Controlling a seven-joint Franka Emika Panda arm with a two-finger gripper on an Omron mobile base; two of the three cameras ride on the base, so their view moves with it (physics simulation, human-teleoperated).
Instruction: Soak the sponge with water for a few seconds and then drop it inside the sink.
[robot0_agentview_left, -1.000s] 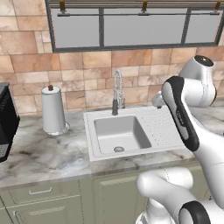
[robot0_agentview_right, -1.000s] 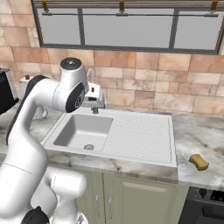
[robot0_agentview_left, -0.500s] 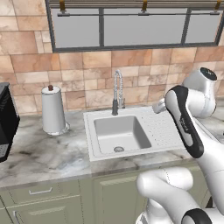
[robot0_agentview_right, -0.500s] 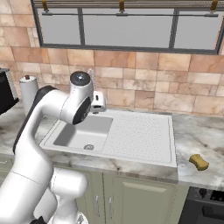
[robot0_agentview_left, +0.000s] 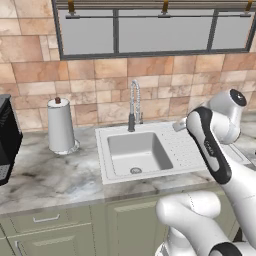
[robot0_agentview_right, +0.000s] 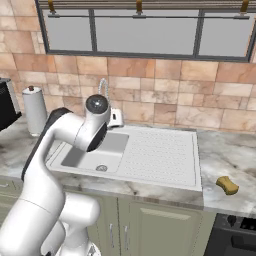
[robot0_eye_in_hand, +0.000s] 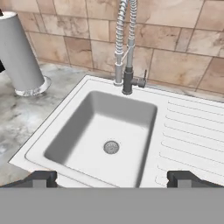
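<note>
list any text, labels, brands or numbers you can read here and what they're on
None readable: the sink, faucet, paper towel roll, sponge and wall tiles carry no lettering.
Arm link: a faint dark mark, too small to read.

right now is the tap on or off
Off. No stream falls from the faucet and the basin of the sink looks dry around the drain.

The arm has swung rightward over the sink's (robot0_agentview_right: 165, 150) drainboard.
</note>
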